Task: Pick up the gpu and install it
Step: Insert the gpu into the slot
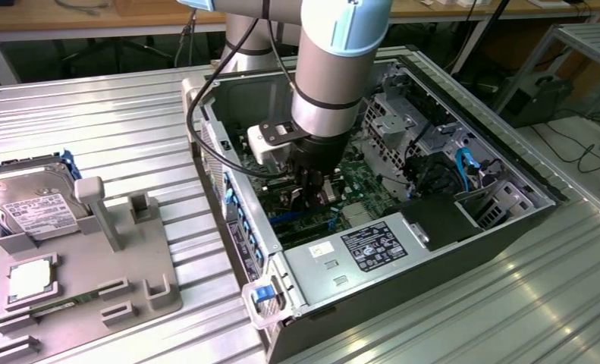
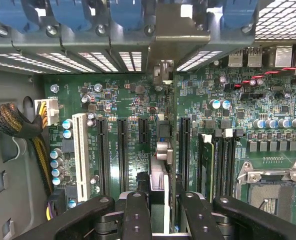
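Claw [image 2: 160,210] was down inside the PC case [image 1: 502,199], clenched on the gpu [image 2: 163,150]. Card stood edge-on between the fingers [image 2: 136,215], over the mobo [image 2: 133,125] slots, bracket end at the rear wall. Outside, at exterior view's left, a grey tray [image 1: 127,280] held a hard drive [image 1: 26,205] & a chip [image 1: 32,274].

Silver-grey tubular arm [image 1: 330,76], pale blue joint cap, black cable, black screw-studded tool [image 2: 158,215].
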Controlling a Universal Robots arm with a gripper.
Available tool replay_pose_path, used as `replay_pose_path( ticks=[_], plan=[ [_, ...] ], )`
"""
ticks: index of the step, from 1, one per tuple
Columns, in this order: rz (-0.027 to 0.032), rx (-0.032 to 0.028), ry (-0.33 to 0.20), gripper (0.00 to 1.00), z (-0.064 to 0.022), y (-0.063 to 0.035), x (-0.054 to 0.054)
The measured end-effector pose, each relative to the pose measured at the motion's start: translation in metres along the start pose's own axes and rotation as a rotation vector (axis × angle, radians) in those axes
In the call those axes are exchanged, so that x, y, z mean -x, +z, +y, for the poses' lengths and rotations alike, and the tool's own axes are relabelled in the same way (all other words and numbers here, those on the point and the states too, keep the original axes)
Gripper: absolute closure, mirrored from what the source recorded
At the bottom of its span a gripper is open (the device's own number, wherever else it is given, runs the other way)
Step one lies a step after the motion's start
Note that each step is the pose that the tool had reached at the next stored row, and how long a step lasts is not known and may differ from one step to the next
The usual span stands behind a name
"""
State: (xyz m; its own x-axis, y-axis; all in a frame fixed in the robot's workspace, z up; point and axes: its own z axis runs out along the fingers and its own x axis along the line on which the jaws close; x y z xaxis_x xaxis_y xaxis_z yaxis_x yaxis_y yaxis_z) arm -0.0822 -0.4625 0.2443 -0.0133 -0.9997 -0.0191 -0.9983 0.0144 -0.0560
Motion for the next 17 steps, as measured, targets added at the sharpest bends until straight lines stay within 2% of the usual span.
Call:
replay_pose_path(
  ticks=[4,17],
  plan=[
    [0.0001,0.0072,0.0,0.72,0.0,0.0002,0.0],
    [-0.0001,0.0073,0.0,0.72,0.0,0.0011,0.0009]
  ],
)
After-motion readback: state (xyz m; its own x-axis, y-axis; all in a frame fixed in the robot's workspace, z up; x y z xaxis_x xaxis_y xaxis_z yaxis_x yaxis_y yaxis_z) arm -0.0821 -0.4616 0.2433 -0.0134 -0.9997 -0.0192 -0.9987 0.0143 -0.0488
